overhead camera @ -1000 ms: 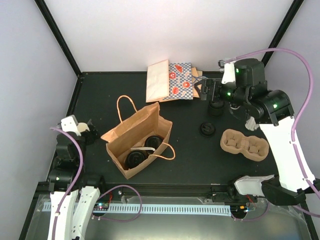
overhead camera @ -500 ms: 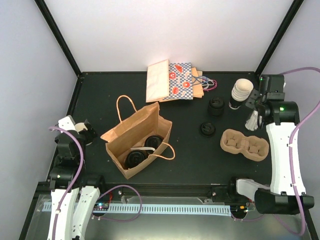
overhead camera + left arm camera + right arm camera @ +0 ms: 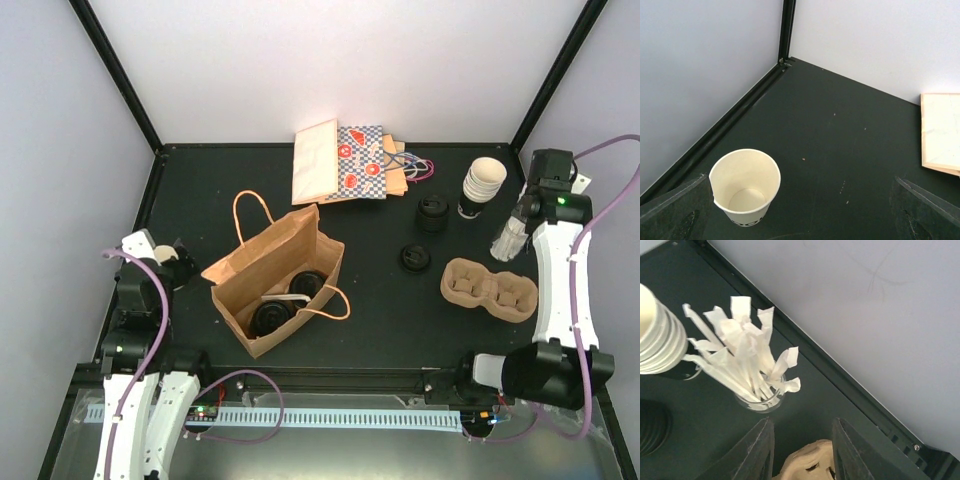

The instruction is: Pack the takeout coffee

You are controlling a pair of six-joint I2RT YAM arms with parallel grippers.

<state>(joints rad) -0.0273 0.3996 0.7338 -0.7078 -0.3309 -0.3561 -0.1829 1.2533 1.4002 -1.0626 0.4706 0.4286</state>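
Observation:
Two black-lidded cups, the takeout coffee (image 3: 270, 318), lie inside the open brown paper bag (image 3: 232, 272) left of centre. My left gripper (image 3: 800, 177) is wide open high over the table at the left edge. An uncapped white paper cup (image 3: 744, 185) stands just inside its left finger, untouched. My right gripper (image 3: 802, 422) hangs by the right wall, jaws partly apart with nothing between them. It is above the end of the pulp cup carrier (image 3: 810, 462), and a glass of wrapped straws (image 3: 747, 375) stands just ahead.
A stack of empty cups (image 3: 482, 185) and a stack of black lids (image 3: 433, 213) stand at the back right, with a loose lid (image 3: 415, 258) nearer. The cup carrier (image 3: 490, 288) lies right of centre. Flat paper bags (image 3: 340, 165) lie at the back.
My right arm swung from the lid stack to the right wall, and its jaws narrowed. The left arm barely shifted.

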